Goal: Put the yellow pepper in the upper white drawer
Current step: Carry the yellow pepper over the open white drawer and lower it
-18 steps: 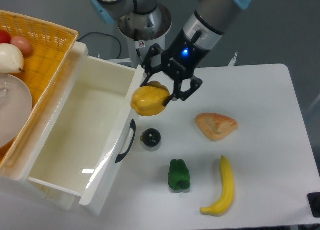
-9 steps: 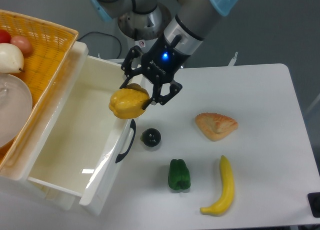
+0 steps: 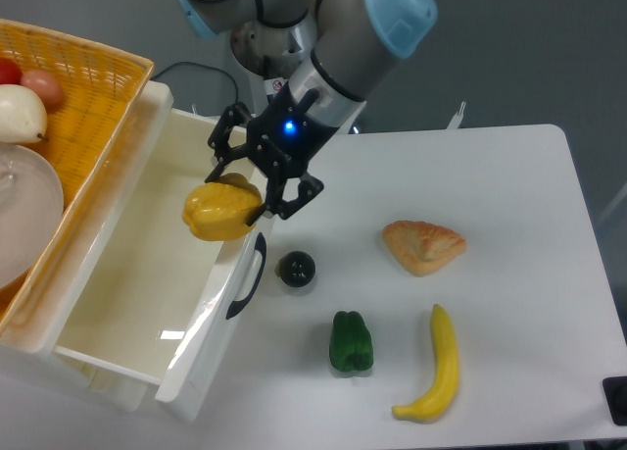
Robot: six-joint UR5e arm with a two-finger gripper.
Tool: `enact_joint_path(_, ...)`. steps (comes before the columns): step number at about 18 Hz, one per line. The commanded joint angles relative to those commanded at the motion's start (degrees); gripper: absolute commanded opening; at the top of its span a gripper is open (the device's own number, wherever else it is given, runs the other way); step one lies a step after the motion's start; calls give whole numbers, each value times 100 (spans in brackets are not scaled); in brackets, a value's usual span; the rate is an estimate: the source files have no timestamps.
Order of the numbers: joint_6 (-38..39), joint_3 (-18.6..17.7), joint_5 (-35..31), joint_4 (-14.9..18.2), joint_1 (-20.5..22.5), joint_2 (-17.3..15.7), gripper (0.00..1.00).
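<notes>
The yellow pepper (image 3: 219, 212) hangs in the air above the right inner side of the upper white drawer (image 3: 127, 274), which is pulled open with its black handle (image 3: 248, 275) facing the table. My gripper (image 3: 238, 189) is shut on the yellow pepper, holding it from above. The arm reaches in from the upper right. The drawer's inside shows nothing in it.
A yellow woven basket (image 3: 93, 87) with fruit and a glass bowl sits left of the drawer. On the table lie a black ball (image 3: 295, 269), a green pepper (image 3: 351, 342), a banana (image 3: 437, 366) and a pastry (image 3: 422, 245).
The gripper has carried the yellow pepper leftward and slightly down, from above the drawer's front edge to over the drawer's inside.
</notes>
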State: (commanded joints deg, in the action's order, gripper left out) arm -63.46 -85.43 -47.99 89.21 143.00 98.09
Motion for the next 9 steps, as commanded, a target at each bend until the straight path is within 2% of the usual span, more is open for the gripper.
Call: enact_joint_path(9, 0, -9, 9, 9, -18, 35, 34)
